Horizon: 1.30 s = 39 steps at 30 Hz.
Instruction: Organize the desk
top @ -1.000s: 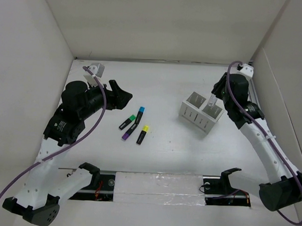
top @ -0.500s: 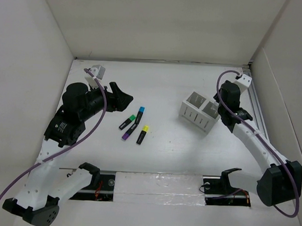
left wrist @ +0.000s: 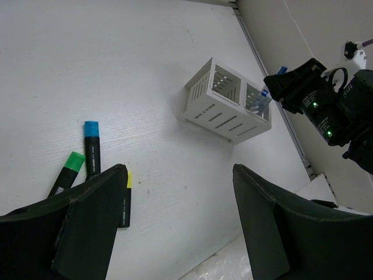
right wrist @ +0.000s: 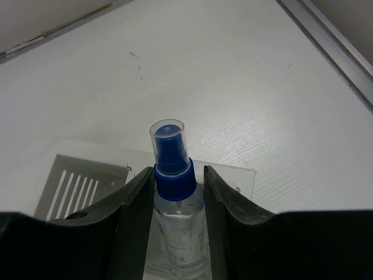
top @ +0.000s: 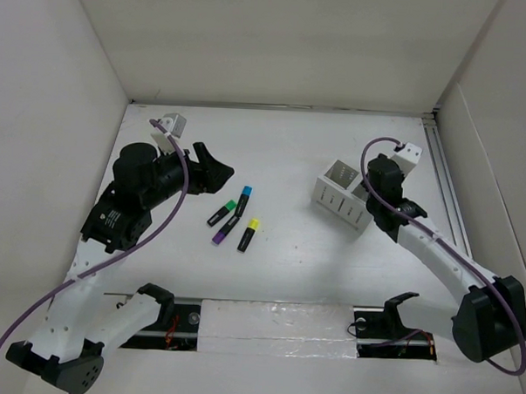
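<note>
Desk [top: 291, 146]: flat white top filling the space between the white walls, carrying everything listed here.

Left side: four highlighters lie close together on the desk. The green-capped highlighter [top: 221, 213] and the blue-capped highlighter [top: 243, 199] are farther out. The purple highlighter [top: 222, 234] and the yellow-capped highlighter [top: 248, 234] are nearer. The blue and purple ones lie almost end to end.

Left hand [top: 213, 170]: raised over the desk just left of and beyond the highlighters, pointing right. The fingers are spread wide with nothing between them. In the wrist view, bare desk shows through the gap.

Right side: white holder box [top: 342, 193] with slotted walls and two compartments, standing well apart from the highlighters.

Right hand [right wrist: 175, 175]: over the box's right compartment, clamped on a spray bottle [right wrist: 175, 201]. One finger presses each side just below the blue collar. The bottle is clear with a blue nozzle under a clear cap. It leans, and its lower part is inside that compartment.
</note>
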Each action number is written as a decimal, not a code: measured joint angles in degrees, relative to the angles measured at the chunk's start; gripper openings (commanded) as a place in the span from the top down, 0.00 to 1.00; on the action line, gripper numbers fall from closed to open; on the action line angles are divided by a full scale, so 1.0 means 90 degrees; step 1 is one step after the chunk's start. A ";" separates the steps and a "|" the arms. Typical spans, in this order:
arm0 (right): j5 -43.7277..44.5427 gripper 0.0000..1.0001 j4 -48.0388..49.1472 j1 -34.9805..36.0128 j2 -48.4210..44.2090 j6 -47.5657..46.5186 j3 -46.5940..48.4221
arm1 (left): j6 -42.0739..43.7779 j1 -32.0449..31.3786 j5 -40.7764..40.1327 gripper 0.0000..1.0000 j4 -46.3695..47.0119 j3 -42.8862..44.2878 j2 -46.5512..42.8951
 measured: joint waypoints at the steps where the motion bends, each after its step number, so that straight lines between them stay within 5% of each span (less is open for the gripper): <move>1: 0.0041 0.39 -0.0022 0.0034 -0.0049 0.0002 0.0000 | -0.0010 0.0000 -0.0002 0.31 0.0024 -0.0034 0.0000; 5: 0.0141 0.20 -0.0185 0.0121 -0.0338 -0.0002 0.0007 | -0.0032 0.0000 -0.0005 0.32 0.0049 -0.0153 0.0000; 8: 0.0134 0.21 -0.0481 0.0121 -0.0602 -0.0104 0.0168 | -0.0034 0.0000 -0.0022 0.32 0.0070 -0.0177 -0.0007; 9: 0.0124 0.25 -0.0612 0.0126 -0.0678 -0.0143 0.0291 | -0.0036 0.0000 -0.0058 0.34 0.0080 -0.0182 -0.0015; 10: 0.0061 0.46 -0.0750 0.0126 -0.0736 -0.0177 0.0454 | -0.0053 0.0000 -0.0097 0.35 0.0083 -0.0185 -0.0019; 12: -0.0148 0.74 -0.0925 0.0233 -0.0838 -0.0245 0.0782 | -0.0085 0.0000 -0.0219 0.38 0.0083 -0.0189 -0.0032; 13: -0.0279 0.98 -0.0969 0.0367 -0.0899 -0.0228 0.0906 | -0.0117 0.0000 -0.0301 0.39 0.0080 -0.0197 -0.0041; 20: -0.1518 1.00 -0.1268 0.2310 -0.0838 0.0335 0.0967 | -0.0330 0.0000 -0.0712 0.54 0.0095 -0.0338 -0.0352; 21: -0.1681 0.94 -0.1297 0.2647 -0.0631 0.0449 0.0945 | -0.0364 0.0000 -0.0746 0.61 0.0092 -0.0352 -0.0427; 23: -0.2001 0.63 -0.1336 0.3208 -0.0114 0.0648 0.0942 | -0.0376 0.0000 -0.0821 0.74 0.0092 -0.0355 -0.0554; 24: -0.2285 0.38 -0.1472 0.3687 0.0539 0.0755 0.0986 | -0.0410 0.0000 -0.0845 0.89 0.0092 -0.0364 -0.0602; 25: -0.2300 0.38 -0.1481 0.3704 0.0571 0.0765 0.0986 | -0.0410 0.0000 -0.0874 0.89 0.0092 -0.0389 -0.0644; 26: -0.2402 0.33 -0.1610 0.3857 0.0862 0.0852 0.1049 | -0.0415 0.0000 -0.0901 1.00 0.0090 -0.0418 -0.0682; 31: -0.2601 0.25 -0.2072 0.4359 0.2960 0.1015 0.2234 | -0.0442 0.0000 -0.1042 1.00 0.0019 -0.0556 -0.0738; 35: -0.2662 0.25 -0.2130 0.4500 0.3874 0.1168 0.2737 | -0.0454 0.0000 -0.1163 0.78 -0.0097 -0.0629 -0.0772; 39: -0.2455 0.29 -0.2341 0.4486 0.4668 0.1321 0.3492 | -0.0459 -0.0039 -0.1200 0.72 -0.0180 -0.0636 -0.0886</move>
